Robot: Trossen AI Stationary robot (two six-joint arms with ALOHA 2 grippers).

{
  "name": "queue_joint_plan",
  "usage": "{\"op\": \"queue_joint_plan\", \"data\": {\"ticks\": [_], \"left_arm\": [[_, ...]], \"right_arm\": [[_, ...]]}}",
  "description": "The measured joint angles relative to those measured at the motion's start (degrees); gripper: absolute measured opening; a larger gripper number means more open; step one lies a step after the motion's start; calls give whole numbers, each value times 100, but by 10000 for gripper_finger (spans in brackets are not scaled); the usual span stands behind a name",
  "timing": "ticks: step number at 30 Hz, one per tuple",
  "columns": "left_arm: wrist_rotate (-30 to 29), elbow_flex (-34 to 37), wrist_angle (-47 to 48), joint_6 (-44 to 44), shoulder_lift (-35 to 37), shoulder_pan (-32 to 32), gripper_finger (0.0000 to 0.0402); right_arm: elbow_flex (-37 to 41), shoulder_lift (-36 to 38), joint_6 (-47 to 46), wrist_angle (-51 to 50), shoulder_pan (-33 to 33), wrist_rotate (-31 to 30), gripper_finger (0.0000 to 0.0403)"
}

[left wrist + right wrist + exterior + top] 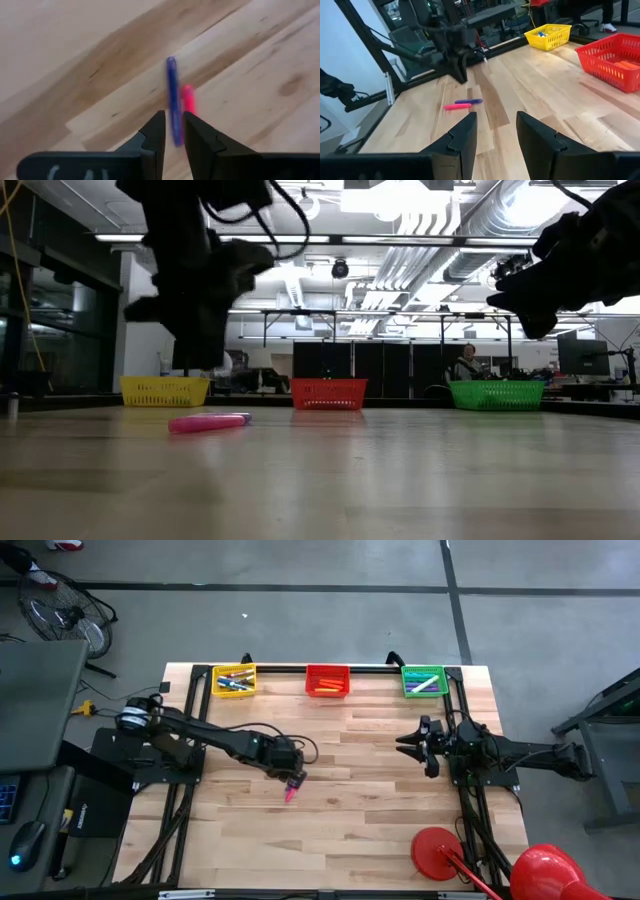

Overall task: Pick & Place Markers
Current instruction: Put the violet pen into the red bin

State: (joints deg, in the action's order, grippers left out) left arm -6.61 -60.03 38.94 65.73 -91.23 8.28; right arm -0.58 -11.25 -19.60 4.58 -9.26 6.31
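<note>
Table (pixel 380 830) of pale wood planks fills the middle of the high view, and three mesh baskets line its upper edge: a yellow basket (pixel 234 680) at the left, a red basket (pixel 327 680) in the centre, a green basket (pixel 423 680) at the right. Each already holds markers: blue and mixed ones in the yellow, orange in the red, white and purple in the green. Sorting therefore looks mostly done.

What seems to be left lies below centre-left in the high view: a pink marker (pixel 205 422) and a blue marker (pixel 469 102), flat on the wood and side by side, touching or nearly so. No other loose markers show on the table.

The left gripper (pixel 173 131) hangs directly over this pair, above the wood rather than on it. Its fingers stand only narrowly apart and hold nothing; in its wrist view the blue marker runs down into the slot between the tips, with the pink one just beside it. It looks set up for the blue one, though the close neighbour could get nudged.

The right gripper (pixel 495 131) waits at the right of the table, raised, fingers partly open and empty.

A red round object (pixel 437 852) sits at the lower right of the high view.
</note>
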Motion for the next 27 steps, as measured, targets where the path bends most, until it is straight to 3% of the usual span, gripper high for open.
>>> {"op": "queue_joint_plan", "data": {"ticks": [11,21,27], "left_arm": [[-189,7,-249,-276,-200,-1,73],[20,2,-600,-564,-360,-1,204],[-79,7,-421,-599,-362,-3,224]], "right_arm": [[0,-70,57,-41,0,8,126],[0,-80,60,-55,0,26,126],[0,-74,60,-74,0,26,126]]}}
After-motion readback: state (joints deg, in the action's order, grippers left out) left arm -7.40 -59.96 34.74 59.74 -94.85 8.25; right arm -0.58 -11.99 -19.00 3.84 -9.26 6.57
